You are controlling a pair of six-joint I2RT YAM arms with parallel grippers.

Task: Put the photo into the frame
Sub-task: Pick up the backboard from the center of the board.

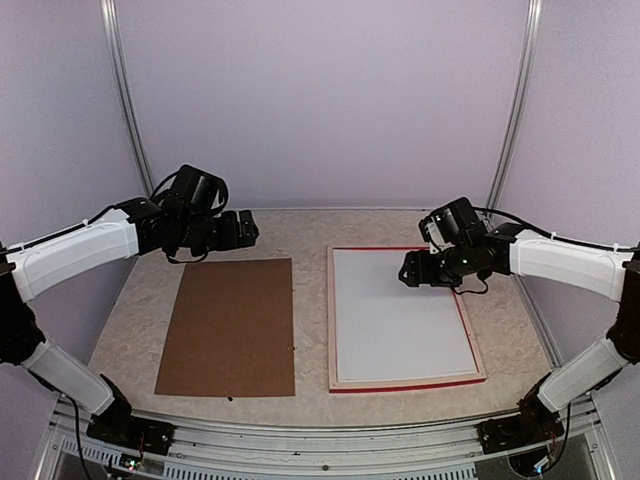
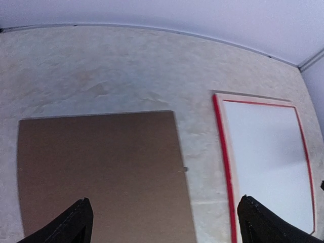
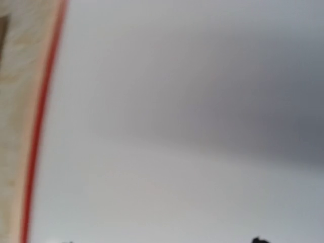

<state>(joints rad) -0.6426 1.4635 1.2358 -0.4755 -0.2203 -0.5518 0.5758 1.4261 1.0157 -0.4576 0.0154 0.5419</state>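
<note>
Frame [image 1: 400, 383] flat on table [image 1: 310, 230], right side, pale back up, red edge showing. White sheet [image 1: 400, 320] fills its opening; whether that is photo face down, cannot tell. Brown board [image 1: 230, 325] flat on left, apart from frame. Left hand [image 1: 250, 228] released wide, empty, above board's far edge. Right hand [image 1: 408, 270] low over sheet's far right part, fingers spread, grasping nothing.

Left tool [image 1: 248, 228] spread wide; right tool [image 1: 406, 271] parted, angled downward.
</note>
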